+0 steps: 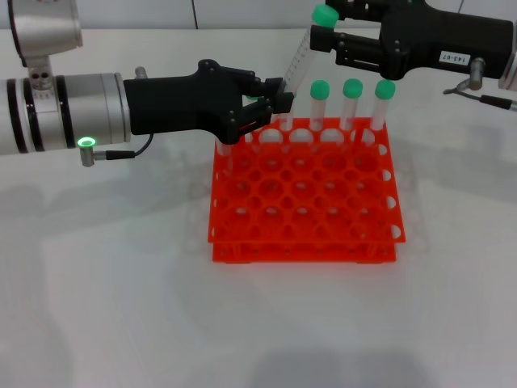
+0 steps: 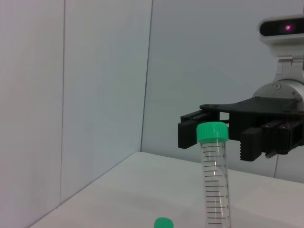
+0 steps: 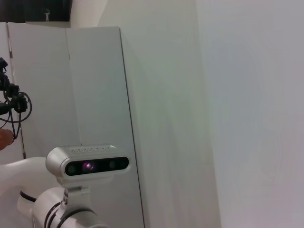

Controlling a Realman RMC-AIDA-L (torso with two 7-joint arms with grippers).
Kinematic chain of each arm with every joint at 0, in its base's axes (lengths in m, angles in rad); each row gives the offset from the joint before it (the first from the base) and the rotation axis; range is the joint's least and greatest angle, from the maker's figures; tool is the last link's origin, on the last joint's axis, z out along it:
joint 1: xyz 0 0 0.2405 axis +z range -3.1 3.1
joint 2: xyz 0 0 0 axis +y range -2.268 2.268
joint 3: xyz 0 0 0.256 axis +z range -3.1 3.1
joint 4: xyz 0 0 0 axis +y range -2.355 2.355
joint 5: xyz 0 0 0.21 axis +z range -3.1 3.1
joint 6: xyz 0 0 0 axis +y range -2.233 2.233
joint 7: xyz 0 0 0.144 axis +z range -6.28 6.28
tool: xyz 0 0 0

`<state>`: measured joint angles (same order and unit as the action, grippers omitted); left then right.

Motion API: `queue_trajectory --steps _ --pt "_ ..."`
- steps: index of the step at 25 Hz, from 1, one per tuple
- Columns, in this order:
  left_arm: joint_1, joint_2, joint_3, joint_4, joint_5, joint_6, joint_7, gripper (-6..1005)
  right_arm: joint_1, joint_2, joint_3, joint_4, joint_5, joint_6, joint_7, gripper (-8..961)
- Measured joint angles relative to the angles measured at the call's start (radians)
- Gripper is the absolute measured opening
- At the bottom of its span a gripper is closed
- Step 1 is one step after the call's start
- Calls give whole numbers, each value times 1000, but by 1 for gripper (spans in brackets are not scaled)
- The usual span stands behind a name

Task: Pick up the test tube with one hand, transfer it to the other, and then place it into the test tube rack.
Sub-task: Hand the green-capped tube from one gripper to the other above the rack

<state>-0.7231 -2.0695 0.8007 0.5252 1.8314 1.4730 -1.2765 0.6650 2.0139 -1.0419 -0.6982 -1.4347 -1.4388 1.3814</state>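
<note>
Tube (image 1: pixel 300 63): light, stiff, slick plastic, tilted over the rack (image 1: pixel 307 194). Left tool (image 1: pixel 279 95) clamps its lower end; right tool (image 1: pixel 333 36) sits at the cap, fingers apart. Grip just under the cap.

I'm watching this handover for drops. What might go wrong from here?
1. The left gripper holds the tube tilted and low on its body, while the right gripper, jaws open, straddles only the cap. Releasing early may drop it.
2. At least four capped tubes stand in the rack just below. A swinging tube might knock them.
</note>
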Motion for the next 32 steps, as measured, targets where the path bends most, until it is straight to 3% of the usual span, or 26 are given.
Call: queue_trajectory --steps 8,11,32 --pt "-1 0 0 0 0 0 -1 182 8 0 2 0 1 0 5 538" --pt "-3 -1 0 -1 0 1 0 182 11 0 1 0 1 0 6 439" --pt "-5 0 0 0 -3 9 0 197 11 2 -5 0 1 14 7 313"
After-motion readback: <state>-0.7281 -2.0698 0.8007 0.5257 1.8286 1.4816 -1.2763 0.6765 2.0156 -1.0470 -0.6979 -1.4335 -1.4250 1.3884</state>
